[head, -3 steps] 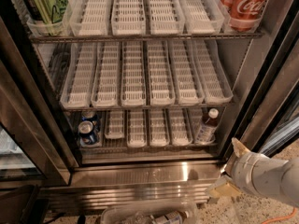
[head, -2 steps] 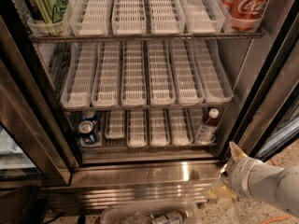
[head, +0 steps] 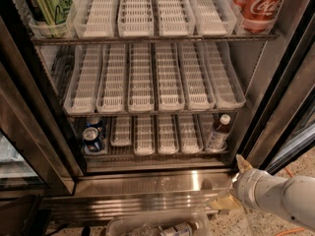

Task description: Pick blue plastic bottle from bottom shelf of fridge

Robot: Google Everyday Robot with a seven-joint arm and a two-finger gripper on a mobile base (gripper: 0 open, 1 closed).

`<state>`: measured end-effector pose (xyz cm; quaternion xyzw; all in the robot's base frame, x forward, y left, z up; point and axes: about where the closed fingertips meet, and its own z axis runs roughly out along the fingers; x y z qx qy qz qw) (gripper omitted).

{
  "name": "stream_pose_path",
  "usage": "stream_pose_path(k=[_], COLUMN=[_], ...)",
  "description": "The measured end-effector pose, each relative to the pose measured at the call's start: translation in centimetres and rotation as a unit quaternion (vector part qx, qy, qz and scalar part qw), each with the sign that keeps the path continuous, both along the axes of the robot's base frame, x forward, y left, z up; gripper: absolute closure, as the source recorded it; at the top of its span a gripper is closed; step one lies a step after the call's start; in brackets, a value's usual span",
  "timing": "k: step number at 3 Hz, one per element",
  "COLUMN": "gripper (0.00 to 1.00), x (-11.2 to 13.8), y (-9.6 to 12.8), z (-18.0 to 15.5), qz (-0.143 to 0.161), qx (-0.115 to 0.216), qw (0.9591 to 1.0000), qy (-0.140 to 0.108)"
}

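The fridge (head: 275,97) stands open, with white slotted lane trays on wire racks. The blue plastic bottle (head: 218,133) stands upright at the right end of the bottom shelf (head: 157,154); it has a white cap, a dark neck and a bluish-white label. My gripper (head: 242,163) is outside the fridge at the lower right, in front of the steel sill, below and to the right of the bottle and apart from it. Its two open fingers show, at the end of the white arm (head: 280,195).
Two blue soda cans (head: 92,134) stand at the left end of the bottom shelf. A green can (head: 47,4) is at top left and red cola cans (head: 258,4) at top right. The dark door frame (head: 290,87) runs along the right. A clear bin (head: 157,225) with a bottle lies on the floor.
The arm has shifted slightly left, toward the fridge sill. The bottle and the cans have not moved.
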<state>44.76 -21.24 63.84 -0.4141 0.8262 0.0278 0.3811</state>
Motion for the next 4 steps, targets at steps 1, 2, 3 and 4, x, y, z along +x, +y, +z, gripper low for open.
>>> stream_pose_path(k=[1, 2, 3, 4], gripper=[0.00, 0.00, 0.00, 0.00], x=[0.0, 1.2, 3.3, 4.8], y=[0.0, 0.0, 0.2, 0.8], z=[0.0, -0.6, -0.7, -0.9], qz=[0.000, -0.020, -0.049, -0.062], qx=[0.000, 0.021, 0.061, 0.102], qw=[1.0000, 0.9991, 0.9940, 0.9882], qy=[0.000, -0.030, -0.077, -0.096])
